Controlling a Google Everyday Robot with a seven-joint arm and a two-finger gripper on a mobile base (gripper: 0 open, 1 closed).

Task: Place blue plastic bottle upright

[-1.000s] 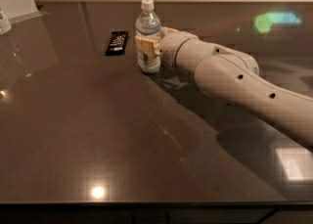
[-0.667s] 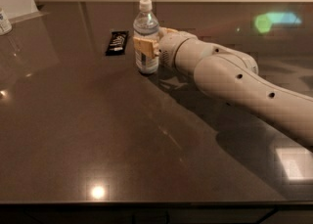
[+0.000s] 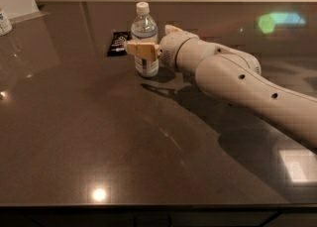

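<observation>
Gripper (image 3: pixel 148 40) at upright blue plastic bottle (image 3: pixel 144 25), wrapper (image 3: pixel 118 42) apparently just behind.

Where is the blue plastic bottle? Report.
The blue plastic bottle stands upright upper-centre in camera view, just right of the black wrapper, gripper against its label.

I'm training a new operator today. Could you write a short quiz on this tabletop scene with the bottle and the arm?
1. Multiple choice: where is the gripper?
A) at the blue plastic bottle, about mid-height
B) directly above the bottle's cap
C) far from the bottle, near the bottom of the view
2. True or false: the bottle lies on its side.
3. Short answer: in the camera view, on which side of the bottle does the black wrapper lie?

Key:
1. A
2. False. It stands upright on the table, white cap on top.
3. The left, slightly farther back.
</observation>
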